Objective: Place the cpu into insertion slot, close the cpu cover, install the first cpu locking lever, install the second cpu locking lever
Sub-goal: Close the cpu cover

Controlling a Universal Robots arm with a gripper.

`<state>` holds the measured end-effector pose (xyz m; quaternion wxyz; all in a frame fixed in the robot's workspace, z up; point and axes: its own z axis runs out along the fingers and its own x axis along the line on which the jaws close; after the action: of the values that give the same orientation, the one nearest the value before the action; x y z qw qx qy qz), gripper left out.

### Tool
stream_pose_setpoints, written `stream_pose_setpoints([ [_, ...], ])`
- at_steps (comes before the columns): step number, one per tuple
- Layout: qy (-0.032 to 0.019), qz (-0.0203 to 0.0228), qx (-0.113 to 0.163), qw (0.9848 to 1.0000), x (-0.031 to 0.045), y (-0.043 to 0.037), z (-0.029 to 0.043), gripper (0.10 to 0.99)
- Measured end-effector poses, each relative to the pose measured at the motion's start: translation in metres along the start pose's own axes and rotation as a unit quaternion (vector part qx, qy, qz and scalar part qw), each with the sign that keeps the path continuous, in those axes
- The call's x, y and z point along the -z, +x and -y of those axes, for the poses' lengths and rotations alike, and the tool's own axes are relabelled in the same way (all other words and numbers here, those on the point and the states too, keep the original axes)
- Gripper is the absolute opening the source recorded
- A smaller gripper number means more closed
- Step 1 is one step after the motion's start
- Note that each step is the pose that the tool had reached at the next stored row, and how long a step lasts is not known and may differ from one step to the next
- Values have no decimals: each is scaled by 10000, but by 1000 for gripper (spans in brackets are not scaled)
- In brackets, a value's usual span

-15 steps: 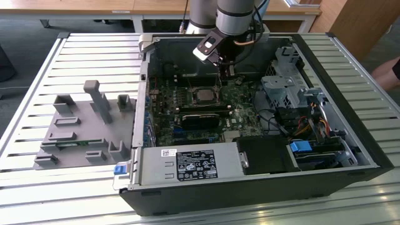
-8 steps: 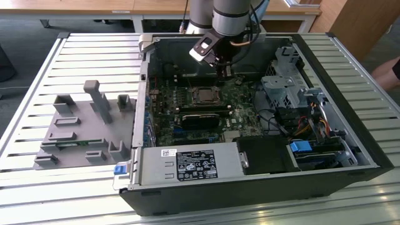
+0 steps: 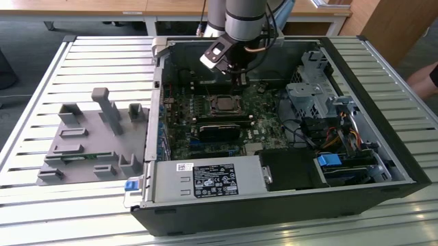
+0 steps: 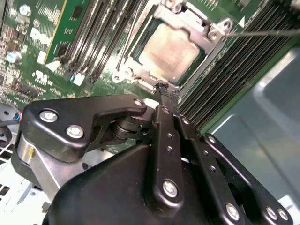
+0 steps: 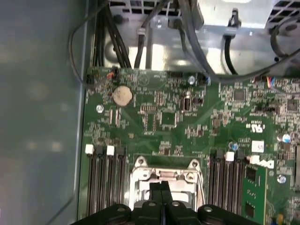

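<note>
As I read it, hand [image 4: 163, 89] fingers together, empty, tips at near edge of cpu cover [image 4: 187, 14]; cpu [image 4: 168, 54] seated in insertion slot [image 4: 138, 60] directly ahead of tips, cover down.

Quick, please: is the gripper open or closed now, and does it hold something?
Gripper: closed, holding nothing visible, its tip beside the cpu cover.

Bright glare across the slatted table [image 3: 55, 205], soft shadow inside the open computer case [image 3: 274, 210].
</note>
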<state>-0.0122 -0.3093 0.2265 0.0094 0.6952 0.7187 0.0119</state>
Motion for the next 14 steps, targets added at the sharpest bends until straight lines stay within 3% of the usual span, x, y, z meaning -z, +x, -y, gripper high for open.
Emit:
stream_pose_setpoints([
  [7, 2, 0, 0, 10000, -87, 0, 36, 106],
  [14, 1, 0, 0, 10000, -91, 5, 175, 106],
])
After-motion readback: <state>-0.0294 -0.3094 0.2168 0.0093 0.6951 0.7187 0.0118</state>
